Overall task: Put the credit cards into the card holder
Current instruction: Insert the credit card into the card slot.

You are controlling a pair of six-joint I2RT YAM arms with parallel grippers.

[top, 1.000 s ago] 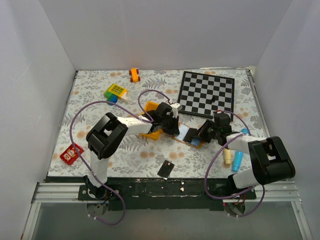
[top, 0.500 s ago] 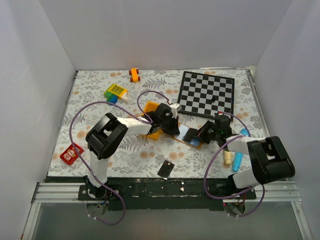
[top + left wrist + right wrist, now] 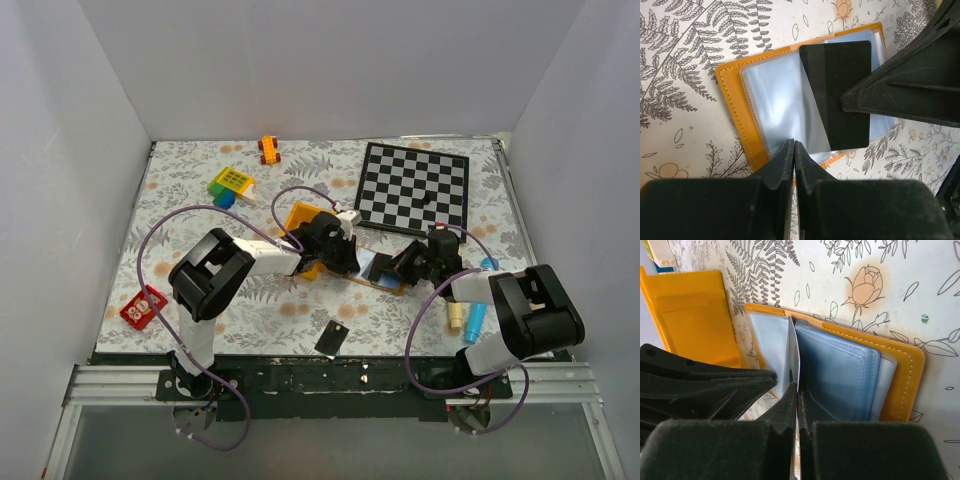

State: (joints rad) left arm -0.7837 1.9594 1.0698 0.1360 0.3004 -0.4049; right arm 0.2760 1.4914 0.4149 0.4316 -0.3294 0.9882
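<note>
While the card holder (image 3: pixel 732 80) lies open on the bench (image 3: pixel 180 200) between the two arms, one credit card (image 3: pixel 840 90) sits over its clear sleeve (image 3: pixel 775 100). The card's left strip looks tucked under the plastic and the rest is out in the open. The right gripper (image 3: pixel 796 395) is pressed together on that card and pinches it by the far edge; the right wrist view shows it edge-on between the fingers. The left gripper (image 3: pixel 794 147) is also pressed together, with its tips at the holder's near edge by the sleeve. Whether it pinches the plastic or only pins it down cannot be told. A second credit card (image 3: pixel 332 338) lies flat on the bench near the front edge, well apart from the holder and untouched.

Judged progress is early to middle. No card looks fully seated, and the first appears to be going in. What is left is to slide this one home, let go, fetch the second card and pocket it too. Other filled pockets are not visible.
</note>
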